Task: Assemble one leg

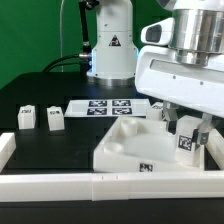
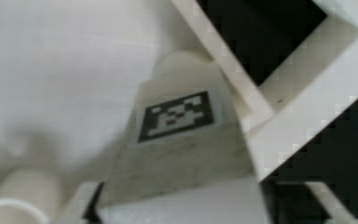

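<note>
My gripper (image 1: 187,132) is opening around a leg (image 1: 186,146), a small white block with a black-and-white tag. The leg is upright over the near right corner of the large white tray-like piece (image 1: 125,148). In the wrist view the leg (image 2: 179,120) fills the middle between my gripper's (image 2: 204,200) two fingers. A round socket (image 2: 5,207) of the tray-like piece shows beside it. Two more legs (image 1: 27,117) (image 1: 54,119) lie on the black table at the exterior view's left. A further tagged leg (image 1: 159,107) lies behind the tray-like piece.
The marker board (image 1: 104,106) lies flat at mid table. Long white border bars run along the front (image 1: 90,186), the left (image 1: 5,150) and the right (image 1: 213,157). The robot base (image 1: 110,45) stands at the back.
</note>
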{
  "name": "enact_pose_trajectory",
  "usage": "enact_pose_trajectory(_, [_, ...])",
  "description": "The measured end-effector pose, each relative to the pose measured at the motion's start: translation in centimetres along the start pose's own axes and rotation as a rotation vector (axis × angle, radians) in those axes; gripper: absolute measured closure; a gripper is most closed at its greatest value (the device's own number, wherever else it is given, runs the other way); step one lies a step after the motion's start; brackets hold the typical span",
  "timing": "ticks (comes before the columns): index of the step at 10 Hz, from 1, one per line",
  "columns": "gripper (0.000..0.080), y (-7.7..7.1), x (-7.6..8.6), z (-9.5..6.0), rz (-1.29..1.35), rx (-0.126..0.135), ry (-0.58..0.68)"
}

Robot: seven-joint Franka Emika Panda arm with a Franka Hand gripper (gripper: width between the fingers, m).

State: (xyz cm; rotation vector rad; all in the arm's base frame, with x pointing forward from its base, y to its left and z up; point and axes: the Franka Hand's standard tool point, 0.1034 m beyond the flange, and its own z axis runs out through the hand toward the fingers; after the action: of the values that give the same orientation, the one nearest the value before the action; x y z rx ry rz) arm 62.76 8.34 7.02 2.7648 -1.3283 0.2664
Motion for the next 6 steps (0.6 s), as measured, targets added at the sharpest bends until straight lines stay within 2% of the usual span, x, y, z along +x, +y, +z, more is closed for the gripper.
enact_pose_trajectory(1, [0.0353, -0.01, -0.01, 0.00, 0.000, 0.000, 0.000])
enact_pose_trajectory(2, [0.0227, 0.00, -0.01, 0.01, 0.000, 0.000, 0.000])
enact_pose_trajectory(3, [0.0171, 0.00, -0.01, 0.01, 0.000, 0.000, 0.000])
enact_pose_trajectory(6, [0.0154, 0.00, -0.01, 0.02, 0.000, 0.000, 0.000])
